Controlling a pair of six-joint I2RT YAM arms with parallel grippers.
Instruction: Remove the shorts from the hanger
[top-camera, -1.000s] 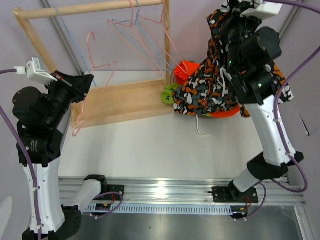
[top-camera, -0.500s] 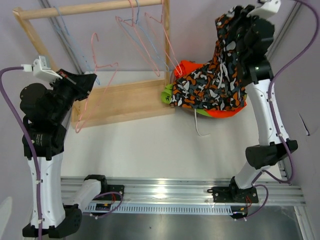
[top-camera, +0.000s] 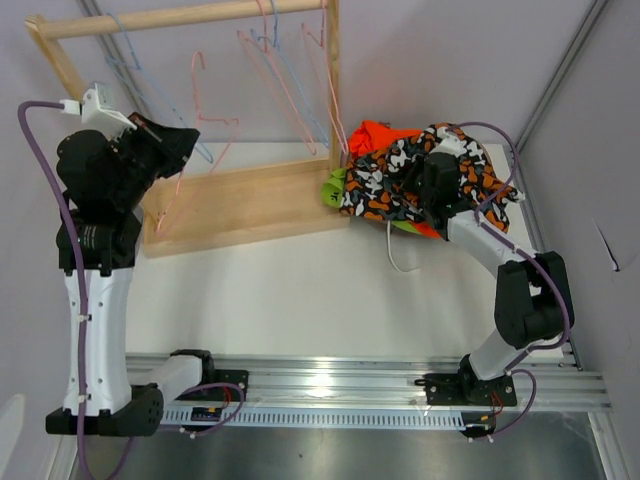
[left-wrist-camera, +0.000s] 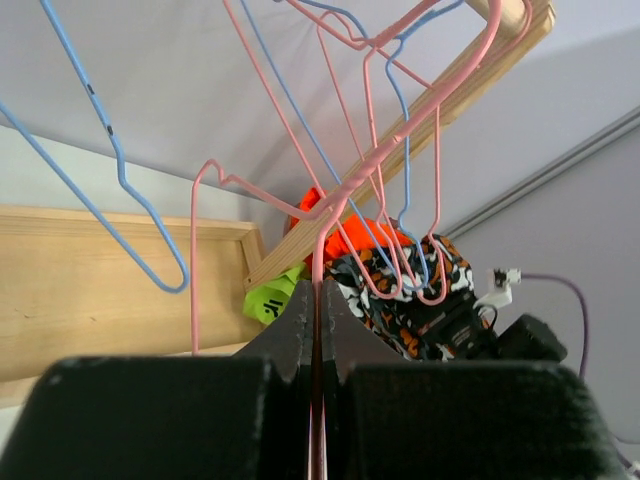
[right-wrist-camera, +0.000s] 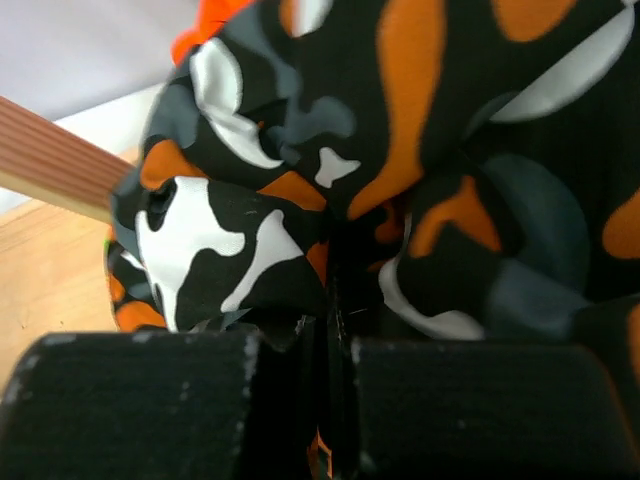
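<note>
Camouflage shorts (top-camera: 400, 170) | right tool (right-wrist-camera: 332, 330) clenched on them | left tool (left-wrist-camera: 318, 300) clamped on pink hanger (left-wrist-camera: 316, 265)

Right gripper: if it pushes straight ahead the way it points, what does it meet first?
The camouflage shorts: the right gripper is shut on that fabric, which fills its wrist view. What lies behind the cloth is hidden.

The camo shorts (top-camera: 395, 165) lie heaped at the right end of the wooden rack (top-camera: 240, 200), partly covering orange shorts (top-camera: 372, 133) and lime shorts (top-camera: 333, 190). The right hand (top-camera: 432, 195) is down in the camo fabric, fingertips hidden. The left hand (top-camera: 183, 140), raised, meets a pink hanger (top-camera: 195, 95).
</note>
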